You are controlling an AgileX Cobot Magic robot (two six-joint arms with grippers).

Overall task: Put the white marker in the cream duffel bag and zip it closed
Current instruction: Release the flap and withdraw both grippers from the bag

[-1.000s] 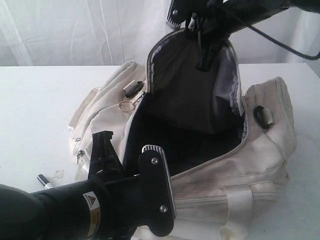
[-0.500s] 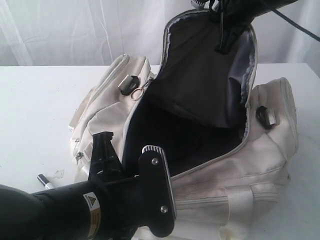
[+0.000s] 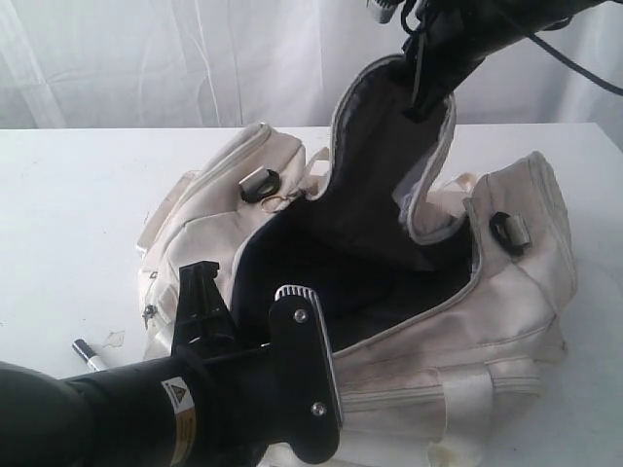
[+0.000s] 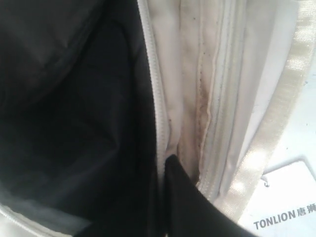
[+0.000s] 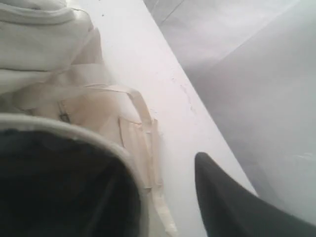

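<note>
Foreground: the left end effector [image 3: 245, 284] stands with its jaws closed on the near rim of the cream duffel bag [image 3: 506, 292]. Its wrist view looks down along the cream zipper [image 4: 155, 98] into the dark lining.

The white marker [image 3: 87, 353] lies flat on the tabletop [image 3: 68, 214], just beside the bag's near left corner, outside the bag and not held by either arm.

The bag rests on the tabletop with its main compartment open. One black clip [image 3: 258, 181] sits on the left pocket and another [image 3: 511, 230] on the right end.

Further back, the top flap [image 3: 375, 165] stands raised, lining facing the camera. The right end effector [image 3: 421, 53] is opening at the flap's upper edge.
</note>
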